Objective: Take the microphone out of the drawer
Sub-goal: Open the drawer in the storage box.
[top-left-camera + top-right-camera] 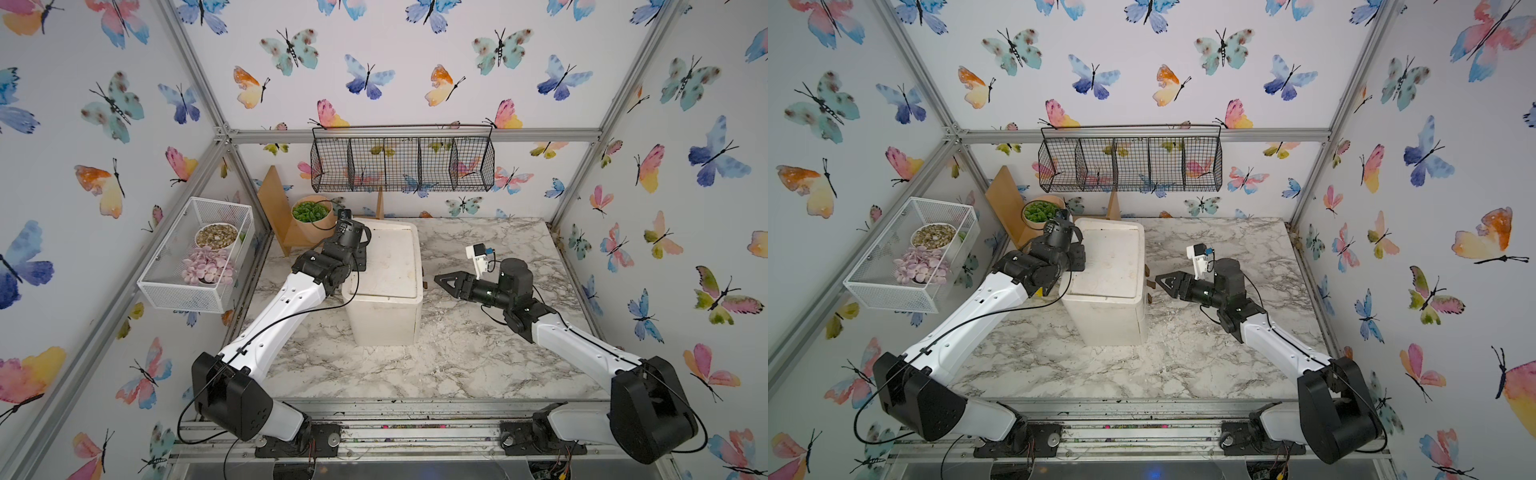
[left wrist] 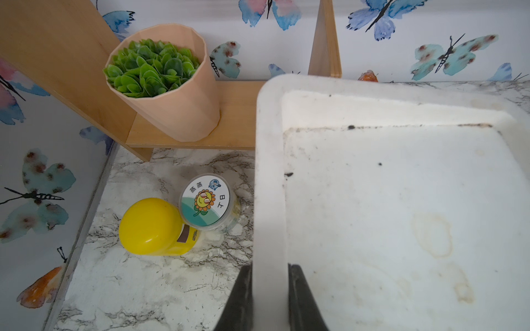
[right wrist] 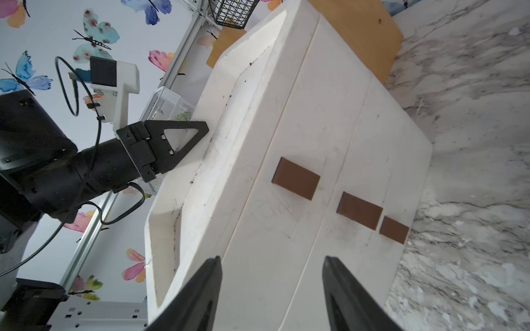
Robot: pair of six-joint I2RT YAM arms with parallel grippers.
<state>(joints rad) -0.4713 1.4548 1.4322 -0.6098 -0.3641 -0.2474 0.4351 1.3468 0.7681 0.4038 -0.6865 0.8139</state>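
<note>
— Are the two arms built alike?

— Yes. The left arm (image 1: 286, 307) and the right arm (image 1: 582, 345) both have glossy white links dotted with small round holes, set between bulky black joint housings (image 1: 232, 399).

— Any wiring?

— A thin black cable (image 1: 316, 309) loops along each arm. At the wrist there is a white camera mount (image 1: 478, 255) with a blue connector. The fingers (image 3: 156, 143) are black and triangular, with a cut-out and silver screws.

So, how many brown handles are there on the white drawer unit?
3 handles, all on the unit's front: one nearest its top, two close together lower down, toward the table. Other sides are hidden, so more could exist.
</note>
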